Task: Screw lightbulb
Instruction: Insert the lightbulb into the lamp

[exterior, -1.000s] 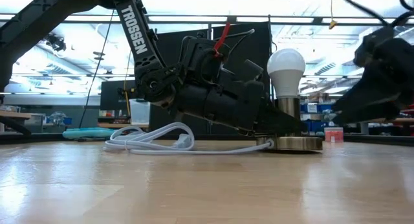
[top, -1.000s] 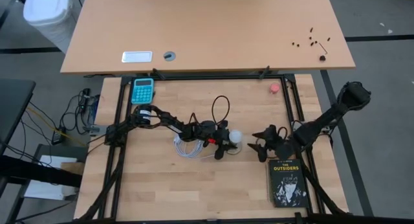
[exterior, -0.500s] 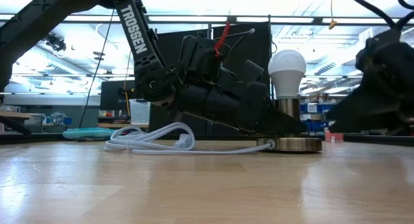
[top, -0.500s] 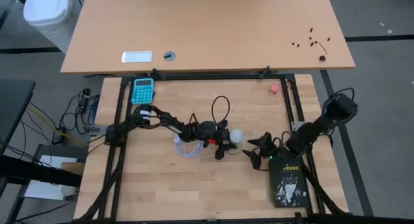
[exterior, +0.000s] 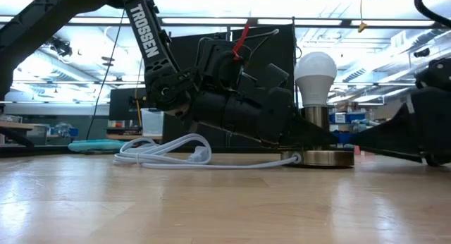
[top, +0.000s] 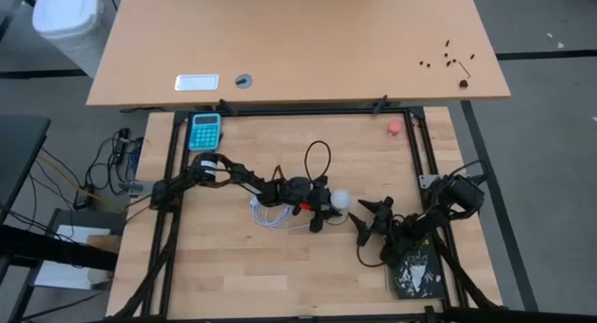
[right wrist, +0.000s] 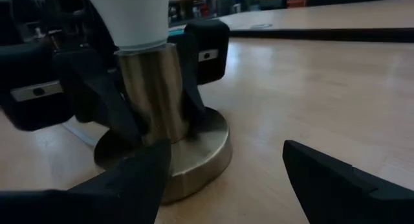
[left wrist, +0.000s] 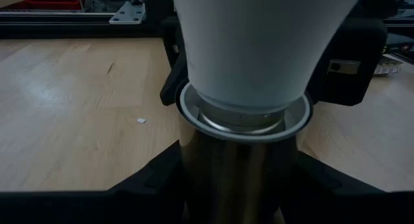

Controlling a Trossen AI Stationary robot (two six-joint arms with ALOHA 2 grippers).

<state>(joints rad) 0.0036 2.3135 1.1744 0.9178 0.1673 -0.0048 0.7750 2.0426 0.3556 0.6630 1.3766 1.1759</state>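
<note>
**Bulb upright in its socket, one arm holding the base**

The lightbulb stood upright in the metal socket near the middle of the wooden table, its white dome up and its base seated in the brushed-metal post. The socket's round foot rested flat on the boards, and a white cord trailed from it in loose loops toward the left.

The left gripper reached in low from the left, its dark fingers clamped on the socket post just below the bulb, one on either side.

The right gripper lay low on the right side of the table, just beside the socket and pointed at it. Its fingers stood apart with nothing between them, clear of both bulb and base.

A black book lay at the near right, partly under the right arm. A teal calculator sat at the far left edge, and a small pink-red round object at the far right.
</note>
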